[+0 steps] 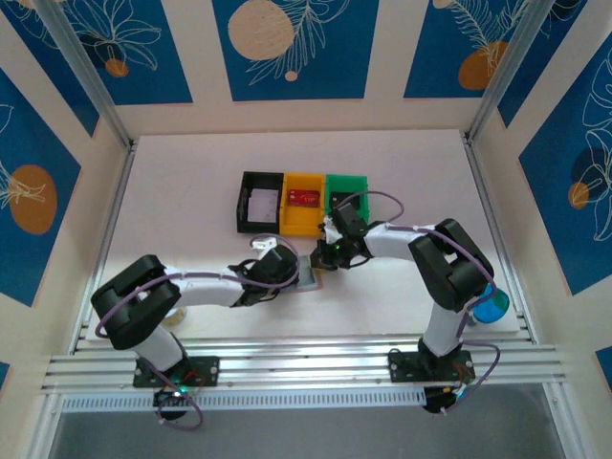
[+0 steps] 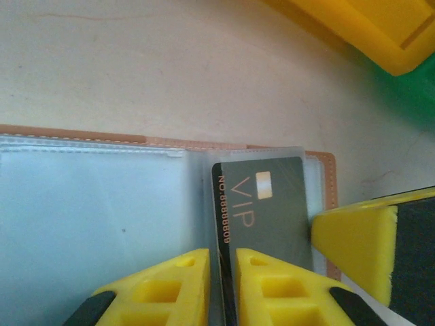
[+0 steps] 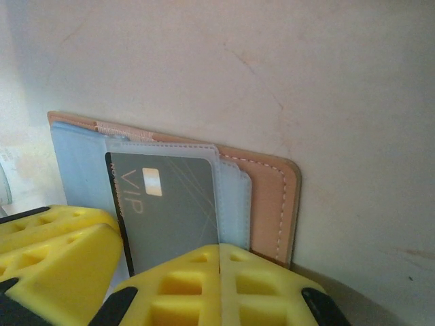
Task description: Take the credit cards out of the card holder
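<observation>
Left pincer (image 2: 221, 257): my fingers are a thin slit apart, straddling the long edge of the dark VIP card (image 2: 272, 204). I can't tell whether I'm pinching that edge or just clear of it.

Right pincer (image 3: 219, 250): nearly closed, fingers pinched on something thin between them. The tips grip the edge of the card and its clear sleeve.

Under both of them is the card holder (image 2: 325, 178), lying open and flat on the tabletop (image 2: 170, 68) with the tan cover down and the grey-blue clear pockets up. The card sits in the end pocket next to the tan stitched border, chip and "VIP" lettering facing up. How far it's out of the pocket I can't tell.

In the left wrist view, one finger (image 2: 353, 251) of my right pincer touches the holder's border just beside the card. In the overhead view the holder sits between my two wrists, left coming in from the left and right from the right.

Beyond the holder, near it, are three bins in a row: black bin (image 1: 243, 203), yellow bin (image 1: 287, 212), green bin (image 1: 346, 179). There's a red item (image 1: 303, 198) in the yellow one.
</observation>
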`<move>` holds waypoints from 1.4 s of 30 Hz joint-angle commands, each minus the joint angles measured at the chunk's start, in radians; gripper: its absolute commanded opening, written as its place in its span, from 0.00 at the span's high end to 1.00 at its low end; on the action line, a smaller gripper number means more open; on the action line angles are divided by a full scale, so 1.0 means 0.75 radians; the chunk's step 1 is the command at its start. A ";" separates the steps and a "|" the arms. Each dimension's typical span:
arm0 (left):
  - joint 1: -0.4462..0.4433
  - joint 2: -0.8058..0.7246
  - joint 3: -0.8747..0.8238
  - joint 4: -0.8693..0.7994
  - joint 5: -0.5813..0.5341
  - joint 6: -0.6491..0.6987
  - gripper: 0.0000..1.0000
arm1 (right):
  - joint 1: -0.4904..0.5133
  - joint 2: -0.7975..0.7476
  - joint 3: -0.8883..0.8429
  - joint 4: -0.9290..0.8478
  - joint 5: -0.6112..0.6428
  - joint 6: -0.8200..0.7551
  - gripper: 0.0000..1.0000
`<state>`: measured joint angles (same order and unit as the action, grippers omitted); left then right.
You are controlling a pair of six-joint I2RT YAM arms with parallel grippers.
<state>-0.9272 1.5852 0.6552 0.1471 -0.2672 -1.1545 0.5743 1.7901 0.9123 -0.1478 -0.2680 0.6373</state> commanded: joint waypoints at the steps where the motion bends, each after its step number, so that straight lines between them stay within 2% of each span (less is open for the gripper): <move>1: -0.011 -0.038 -0.016 -0.043 -0.043 -0.008 0.81 | 0.010 0.051 0.018 -0.080 0.046 -0.008 1.00; 24: -0.012 -0.025 -0.001 -0.031 -0.063 -0.034 0.83 | 0.038 0.109 0.050 -0.075 -0.024 -0.011 1.00; 33: -0.011 -0.054 -0.028 0.007 -0.077 -0.063 0.90 | 0.040 0.113 0.052 -0.077 -0.027 -0.011 1.00; 39: -0.014 -0.083 -0.043 0.028 -0.095 -0.066 0.99 | 0.040 0.117 0.053 -0.075 -0.033 -0.008 1.00; 42: -0.014 -0.093 -0.049 0.040 -0.094 -0.064 1.00 | 0.040 0.121 0.054 -0.075 -0.036 -0.007 1.00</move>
<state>-0.9279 1.5429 0.6319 0.1604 -0.3008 -1.1992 0.5930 1.8366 0.9539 -0.1528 -0.3069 0.6373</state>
